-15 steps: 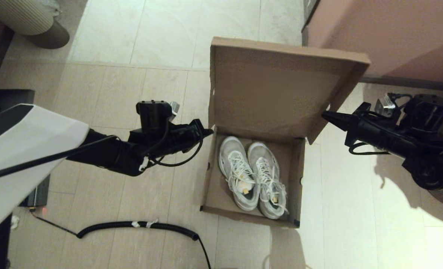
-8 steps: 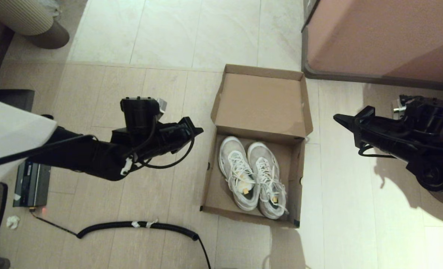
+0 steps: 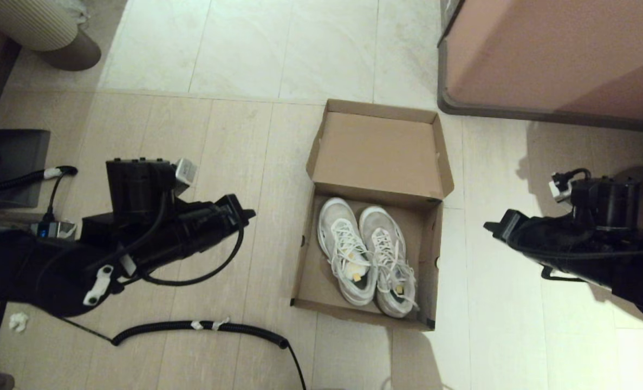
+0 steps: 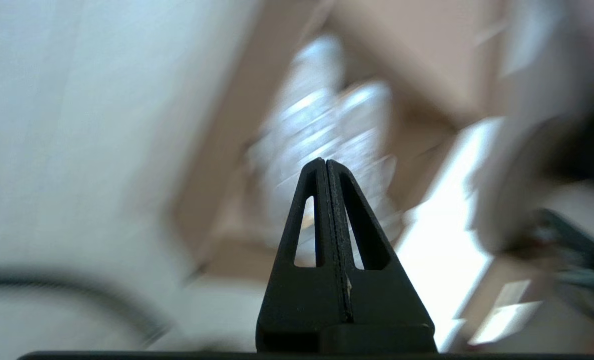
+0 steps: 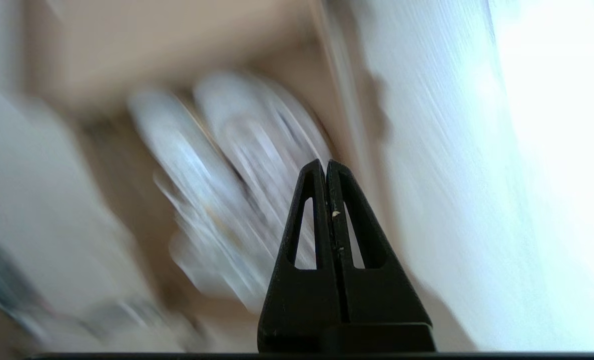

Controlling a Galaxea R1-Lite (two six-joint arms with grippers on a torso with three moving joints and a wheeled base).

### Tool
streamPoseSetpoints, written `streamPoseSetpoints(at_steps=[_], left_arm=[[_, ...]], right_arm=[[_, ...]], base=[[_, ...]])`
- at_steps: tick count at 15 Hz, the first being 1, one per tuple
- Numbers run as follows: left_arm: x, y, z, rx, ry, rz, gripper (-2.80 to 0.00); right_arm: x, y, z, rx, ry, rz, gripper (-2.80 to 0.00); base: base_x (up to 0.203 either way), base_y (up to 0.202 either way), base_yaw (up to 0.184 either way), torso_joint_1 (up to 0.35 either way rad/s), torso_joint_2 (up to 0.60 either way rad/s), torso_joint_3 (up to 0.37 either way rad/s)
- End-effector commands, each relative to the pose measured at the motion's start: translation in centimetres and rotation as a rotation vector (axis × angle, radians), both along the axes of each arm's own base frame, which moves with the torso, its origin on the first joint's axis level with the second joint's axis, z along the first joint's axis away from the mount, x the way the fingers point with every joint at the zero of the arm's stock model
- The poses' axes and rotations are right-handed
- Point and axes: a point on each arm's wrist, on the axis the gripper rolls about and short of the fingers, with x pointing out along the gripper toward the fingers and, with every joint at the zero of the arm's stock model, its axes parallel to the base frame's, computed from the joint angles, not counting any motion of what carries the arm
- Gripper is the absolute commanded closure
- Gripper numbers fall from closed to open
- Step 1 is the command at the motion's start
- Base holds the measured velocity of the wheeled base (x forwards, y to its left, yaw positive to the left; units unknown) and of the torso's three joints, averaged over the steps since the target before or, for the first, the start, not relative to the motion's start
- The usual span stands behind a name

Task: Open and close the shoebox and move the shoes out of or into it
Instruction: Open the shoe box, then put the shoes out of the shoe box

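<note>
The brown cardboard shoebox (image 3: 310, 271) stands open on the floor, its lid (image 3: 378, 154) folded back flat behind it. A pair of white lace-up sneakers (image 3: 367, 254) lies side by side inside. My left gripper (image 3: 248, 214) hangs left of the box, shut and empty, well apart from it. On the other side my right gripper (image 3: 489, 228) is shut too, clear of the box wall. Both wrist views show the sneakers (image 4: 322, 145) (image 5: 236, 165) blurred beyond the shut left gripper (image 4: 325, 161) and right gripper (image 5: 325, 162).
A pinkish-brown cabinet (image 3: 554, 54) stands at the back right. A black coiled cable (image 3: 202, 327) lies on the floor in front of the left arm. A ribbed grey object (image 3: 45, 27) sits at the far back left, and a dark flat item (image 3: 7, 162) at the left edge.
The lid has dropped from upright to flat behind the box. Both arms have pulled back from the box toward me, the left one higher and farther left.
</note>
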Motion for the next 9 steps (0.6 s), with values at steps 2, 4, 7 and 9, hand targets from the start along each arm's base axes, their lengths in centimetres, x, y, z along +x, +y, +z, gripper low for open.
streamPoseSetpoints(at_steps=[2,4,7,9], left_arm=[[0.2,-0.2,-2.9,0.047,0.035,0.004,0.0],[2.8,-1.2,-5.3,0.054,-0.004,0.003,0.0],[5.6,-2.4,-8.4,0.097,-0.03,-0.01,0.0],[7.0,-2.9,-10.0,0.124,-0.027,-0.015,0.0]], right_arm=[[-0.8,1.3,-2.1,-0.069,0.078,0.015,0.0],[0.5,1.7,-4.2,-0.137,0.128,-0.023,0.0],[2.2,2.3,-6.6,-0.169,0.168,-0.015,0.0],[3.2,3.7,-6.6,-0.152,0.095,0.016,0.0]], base=[[0.0,0.0,0.0,0.0,0.0,0.0],[0.0,0.0,0.0,0.0,0.0,0.0],[0.0,0.0,0.0,0.0,0.0,0.0],[0.0,0.0,0.0,0.0,0.0,0.0]])
